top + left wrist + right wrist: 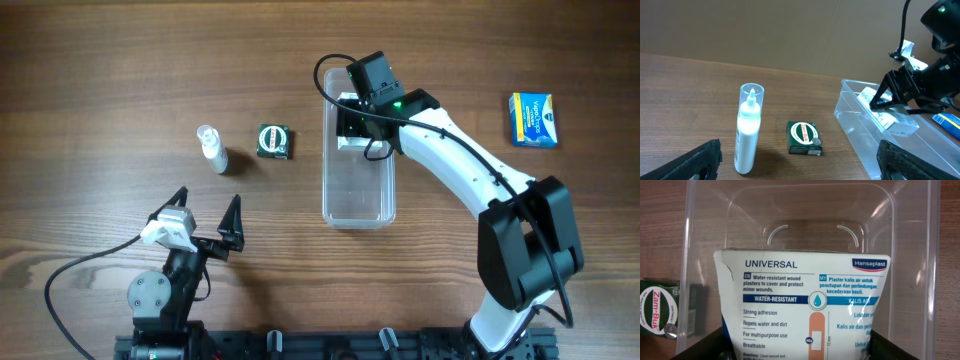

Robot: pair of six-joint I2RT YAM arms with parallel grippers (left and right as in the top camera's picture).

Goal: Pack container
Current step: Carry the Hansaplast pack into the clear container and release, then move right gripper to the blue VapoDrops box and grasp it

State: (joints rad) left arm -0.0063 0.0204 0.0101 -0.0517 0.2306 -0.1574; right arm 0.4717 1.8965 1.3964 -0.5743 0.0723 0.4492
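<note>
The clear plastic container lies lengthwise at the table's middle. It also shows in the left wrist view and the right wrist view. My right gripper reaches into its far end and is shut on a white and blue plaster pack, held low inside the tub. From the left wrist view the gripper sits just above the pack. My left gripper is open and empty near the front left, well short of the container.
A white bottle with a clear cap stands upright left of the container. A small green box lies between the bottle and the container. A blue and yellow box lies at the far right.
</note>
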